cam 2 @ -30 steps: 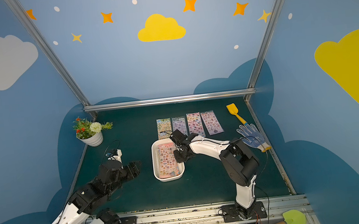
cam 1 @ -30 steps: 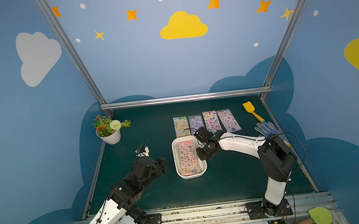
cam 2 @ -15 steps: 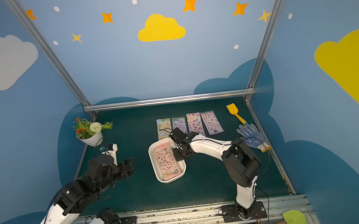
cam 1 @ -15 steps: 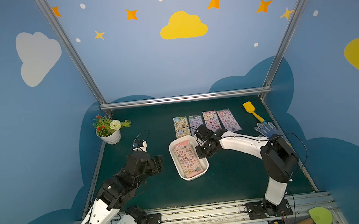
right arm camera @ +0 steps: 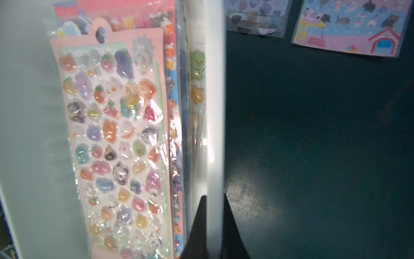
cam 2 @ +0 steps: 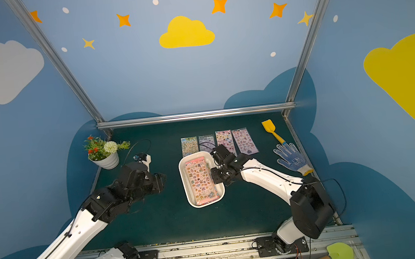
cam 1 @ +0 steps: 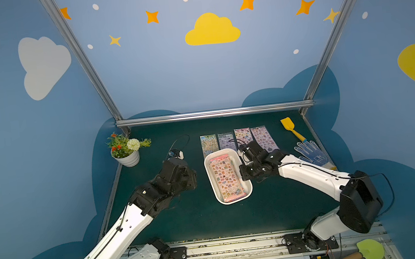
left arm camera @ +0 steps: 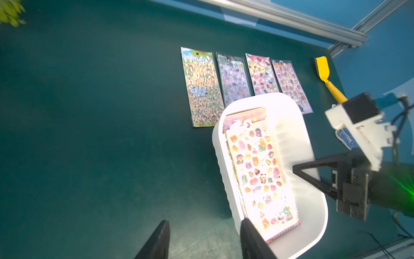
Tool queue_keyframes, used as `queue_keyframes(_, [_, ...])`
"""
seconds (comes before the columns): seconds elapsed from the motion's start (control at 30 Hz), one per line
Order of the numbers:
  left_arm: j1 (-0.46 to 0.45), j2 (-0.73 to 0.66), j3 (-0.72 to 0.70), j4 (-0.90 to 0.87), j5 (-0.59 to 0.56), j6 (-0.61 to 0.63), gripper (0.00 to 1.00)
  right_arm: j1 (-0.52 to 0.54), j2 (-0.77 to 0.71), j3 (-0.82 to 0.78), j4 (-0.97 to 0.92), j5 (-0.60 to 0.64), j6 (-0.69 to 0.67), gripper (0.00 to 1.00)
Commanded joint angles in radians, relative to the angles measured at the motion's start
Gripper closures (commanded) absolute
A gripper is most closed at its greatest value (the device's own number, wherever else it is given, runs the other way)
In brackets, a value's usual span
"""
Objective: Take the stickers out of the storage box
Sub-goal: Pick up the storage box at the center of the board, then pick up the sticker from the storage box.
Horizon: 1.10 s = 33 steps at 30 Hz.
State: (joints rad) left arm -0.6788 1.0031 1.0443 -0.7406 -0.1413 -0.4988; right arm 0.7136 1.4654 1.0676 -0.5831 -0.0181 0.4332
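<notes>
The white box is held up above the middle of the green counter, with a pile of stickers lying inside it. The right hand is clamped on the side wall of the box. The left hand is just beside the box, spread apart and holding nothing.

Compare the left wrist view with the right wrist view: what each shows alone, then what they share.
Left wrist only: the yellow scoop, the panda sheet, the whole box. Right wrist only: a green bear sticker against the box wall. Both: the box, its rim pinched by the right gripper, its top sticker sheet, the green table.
</notes>
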Motion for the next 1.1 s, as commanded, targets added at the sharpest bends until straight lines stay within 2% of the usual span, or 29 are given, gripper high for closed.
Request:
queue_keyframes(0.0, [-0.068, 0.059, 0.052, 0.069, -0.027, -0.026, 0.5, -0.036, -0.065, -0.061, 0.045, -0.022, 0.03, 1.0])
queue_keyframes(0.13, [-0.155, 0.164, 0.107, 0.099, -0.084, -0.03, 0.52, -0.073, -0.102, -0.122, 0.061, -0.028, 0.056, 1.0])
queue_keyframes(0.23, [-0.204, 0.253, 0.15, 0.127, -0.096, -0.043, 0.61, -0.096, -0.135, -0.174, 0.082, -0.022, 0.075, 1.0])
queue_keyframes(0.4, [-0.271, 0.415, 0.235, 0.148, -0.116, -0.047, 0.68, -0.135, -0.177, -0.226, 0.091, -0.003, 0.1, 1.0])
queue_keyframes(0.7, [-0.29, 0.713, 0.368, 0.188, -0.027, -0.088, 0.8, -0.182, -0.224, -0.33, 0.177, -0.002, 0.122, 1.0])
queue_keyframes(0.93, [-0.288, 0.946, 0.52, 0.155, 0.022, -0.099, 0.83, -0.208, -0.176, -0.372, 0.244, -0.034, 0.133, 1.0])
queue_keyframes(1.07, [-0.288, 1.011, 0.546, 0.157, 0.025, -0.102, 0.83, -0.214, -0.161, -0.384, 0.264, -0.048, 0.139, 1.0])
